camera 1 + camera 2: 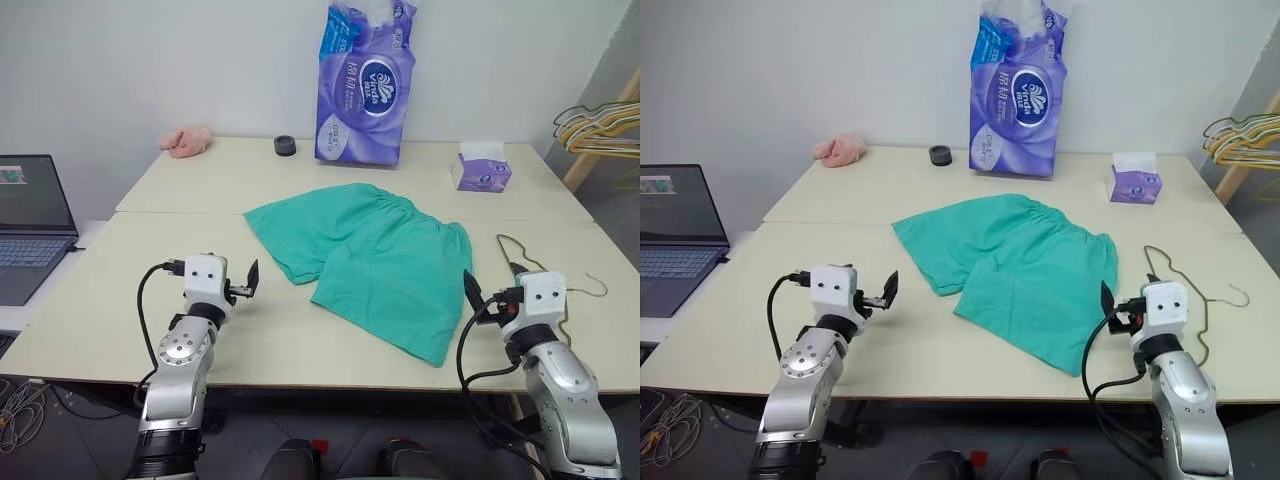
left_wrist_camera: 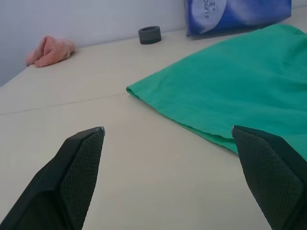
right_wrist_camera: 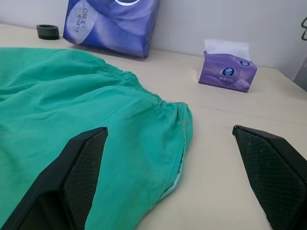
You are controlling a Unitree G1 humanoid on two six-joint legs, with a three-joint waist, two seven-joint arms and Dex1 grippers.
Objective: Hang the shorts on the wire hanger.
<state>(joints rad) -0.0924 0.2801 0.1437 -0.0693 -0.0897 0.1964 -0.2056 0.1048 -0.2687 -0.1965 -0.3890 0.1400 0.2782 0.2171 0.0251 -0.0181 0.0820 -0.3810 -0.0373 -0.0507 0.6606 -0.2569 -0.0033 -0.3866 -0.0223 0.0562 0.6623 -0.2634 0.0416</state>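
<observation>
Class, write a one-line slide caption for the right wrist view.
Open right gripper above teal shorts, purple tissue box beyond.

Far table edge: pink cloth (image 1: 186,141), dark ring (image 1: 285,146), purple tissue pack (image 1: 364,82), tissue box (image 1: 481,168); a laptop (image 1: 30,222) stood left.

Teal-green shorts (image 1: 370,255) lie spread flat mid-table, gathered waistband toward the far right, two wide legs pointing toward the near left. Thin wire hanger (image 1: 1185,290) lies flat on the table just right of the shorts, hook toward the right edge, not touching the fabric.
</observation>
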